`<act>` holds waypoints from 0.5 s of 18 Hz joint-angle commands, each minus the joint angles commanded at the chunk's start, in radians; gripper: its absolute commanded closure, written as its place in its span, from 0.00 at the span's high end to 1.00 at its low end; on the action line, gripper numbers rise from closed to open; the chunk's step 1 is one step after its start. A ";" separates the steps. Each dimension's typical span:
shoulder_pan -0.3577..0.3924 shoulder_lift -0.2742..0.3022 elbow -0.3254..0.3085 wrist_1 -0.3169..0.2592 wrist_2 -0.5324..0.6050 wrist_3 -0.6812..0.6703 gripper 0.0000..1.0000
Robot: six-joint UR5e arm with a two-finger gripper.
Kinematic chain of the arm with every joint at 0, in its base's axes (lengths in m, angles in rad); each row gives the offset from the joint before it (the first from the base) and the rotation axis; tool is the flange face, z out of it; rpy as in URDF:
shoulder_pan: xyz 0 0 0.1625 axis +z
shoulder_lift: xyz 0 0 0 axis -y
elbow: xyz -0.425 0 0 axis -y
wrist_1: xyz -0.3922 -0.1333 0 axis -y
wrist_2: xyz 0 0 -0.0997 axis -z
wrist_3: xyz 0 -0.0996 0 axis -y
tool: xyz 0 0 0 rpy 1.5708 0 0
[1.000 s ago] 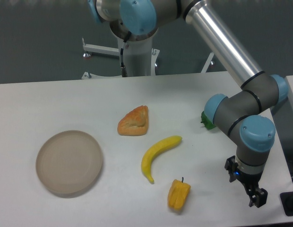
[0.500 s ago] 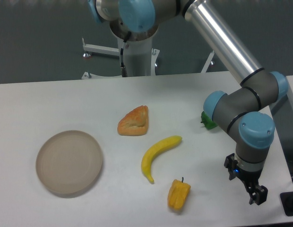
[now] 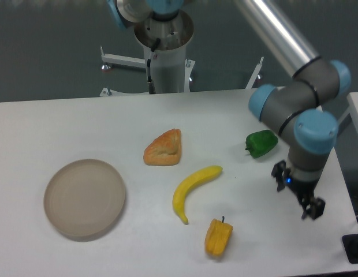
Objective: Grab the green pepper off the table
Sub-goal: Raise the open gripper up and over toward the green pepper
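Observation:
The green pepper [image 3: 261, 143] lies in full view on the right side of the white table [image 3: 69, 121], small, glossy and dark green. My gripper [image 3: 296, 192] hangs to its right and nearer the front edge, a short gap away and not touching it. Its two black fingers [image 3: 313, 209] stand apart with nothing between them, so it is open. The grey and blue wrist joints of the arm sit just above and right of the pepper.
A yellow banana [image 3: 192, 189] and a yellow-orange pepper [image 3: 218, 237] lie left of the gripper. A croissant-like pastry [image 3: 164, 149] sits mid-table, a round beige plate [image 3: 84, 198] at the left. The arm's base [image 3: 165, 52] stands behind the table.
The arm has shifted up and back, and the gripper has moved away from the front edge. The green pepper, mostly hidden behind the wrist before, is now fully uncovered.

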 joint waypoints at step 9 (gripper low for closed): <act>0.147 0.107 -0.215 -0.036 -0.060 0.187 1.00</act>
